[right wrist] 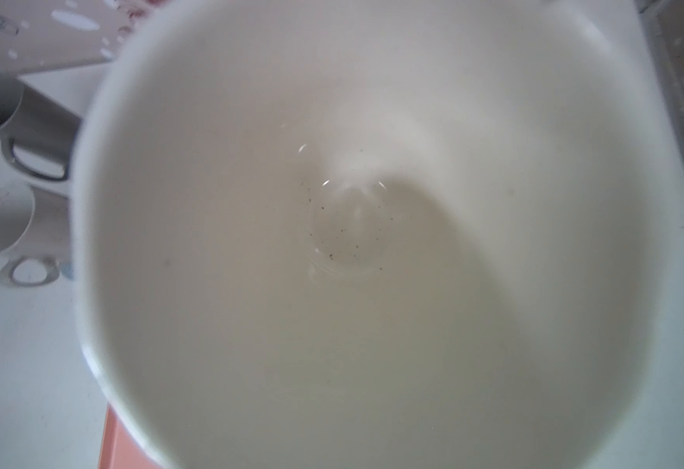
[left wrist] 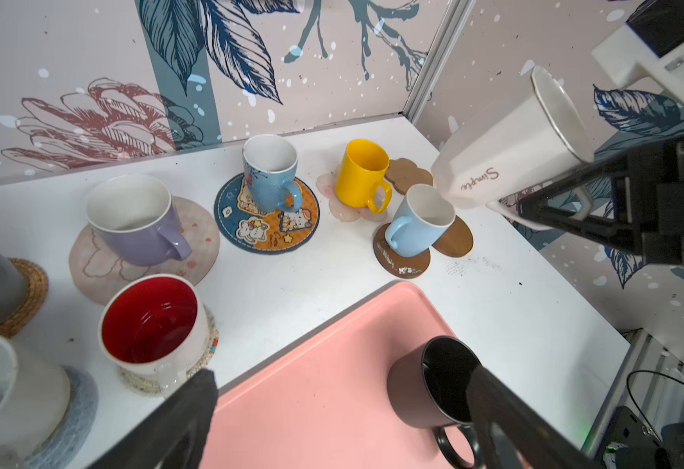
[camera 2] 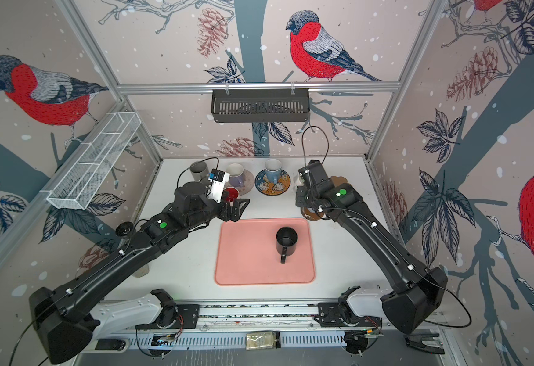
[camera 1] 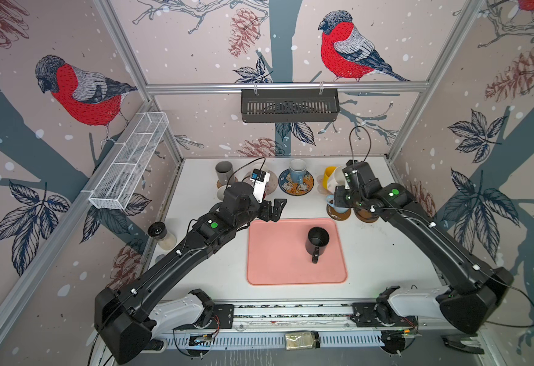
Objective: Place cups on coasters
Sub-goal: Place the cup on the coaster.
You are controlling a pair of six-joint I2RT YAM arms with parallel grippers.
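The right pincer [left wrist: 555, 209] grips a white mug [left wrist: 507, 154] by its handle side, tilted in the air near the bench's [camera 1: 386, 253] back right corner; glazed ceramic, likely stiff, weighty, slick and chippable. The left pincer [camera 1: 275, 209] gapes wide and empty.

A white table [camera 1: 383, 253] is covered near the front by a pink tray [camera 1: 275, 260]; coasters [left wrist: 259, 233] are spread behind it.

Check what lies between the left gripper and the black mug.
Only bare pink tray, as both top views show; the left gripper hangs open by its far edge, and the black mug stands upright on it.
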